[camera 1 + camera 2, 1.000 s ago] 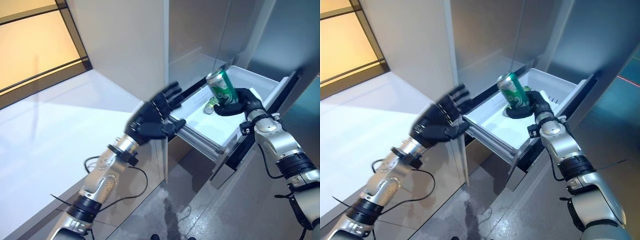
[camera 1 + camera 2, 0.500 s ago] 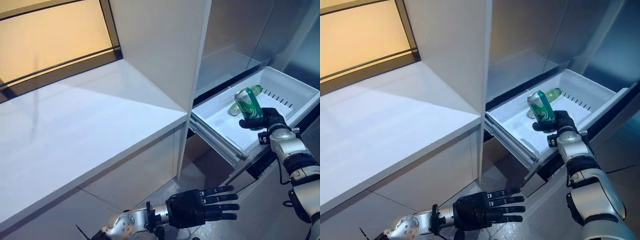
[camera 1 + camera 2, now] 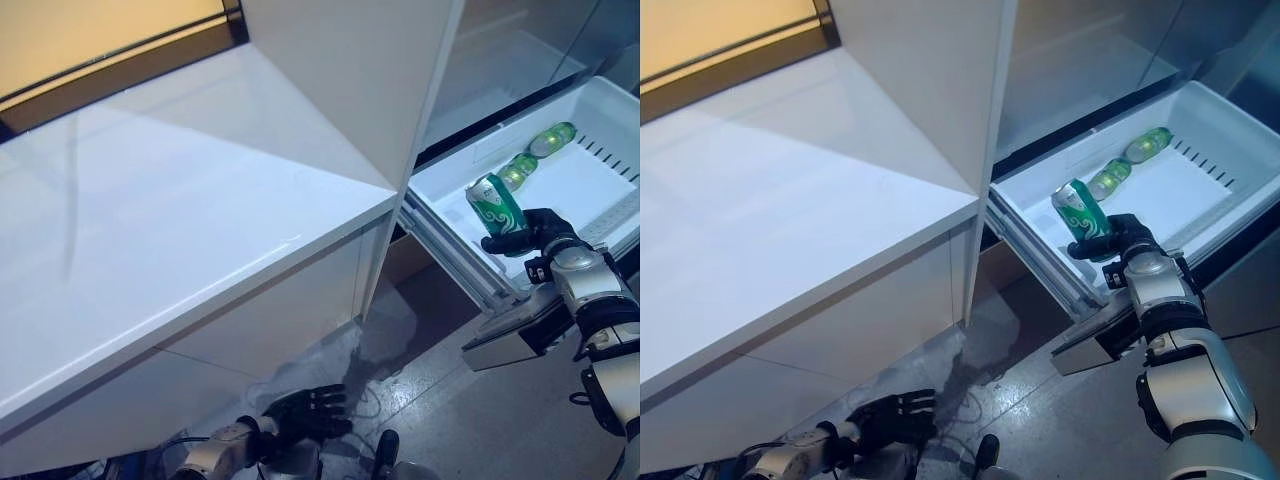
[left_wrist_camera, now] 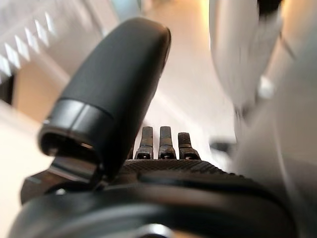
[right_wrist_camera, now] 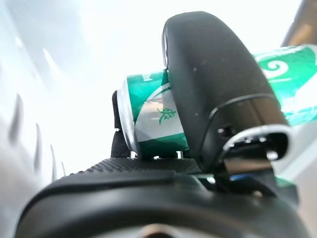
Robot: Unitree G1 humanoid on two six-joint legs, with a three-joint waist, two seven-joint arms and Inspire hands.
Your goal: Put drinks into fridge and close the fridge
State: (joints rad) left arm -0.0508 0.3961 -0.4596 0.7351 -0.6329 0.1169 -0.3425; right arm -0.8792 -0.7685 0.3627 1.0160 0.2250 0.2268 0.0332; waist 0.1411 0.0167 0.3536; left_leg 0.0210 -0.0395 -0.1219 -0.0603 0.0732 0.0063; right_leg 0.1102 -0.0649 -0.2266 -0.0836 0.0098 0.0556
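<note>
Since the earlier frames the left hand [image 3: 300,411] has dropped from beside the fridge drawer [image 3: 600,165] to a low position near the floor [image 3: 440,400], below the white counter [image 3: 180,210]. The right hand [image 3: 535,232] has stayed closed on the green can [image 3: 497,205] and has shifted toward the drawer's front edge.

The drawer is pulled out of the fridge. The green can is tilted, held above the front part of the drawer, with the right hand's thumb [image 5: 218,94] and fingers wrapped around its body. Two green bottles [image 3: 537,152] lie inside the drawer, further back than the can. The left hand's fingers [image 4: 159,144] are extended and hold nothing; it is well apart from the drawer.
</note>
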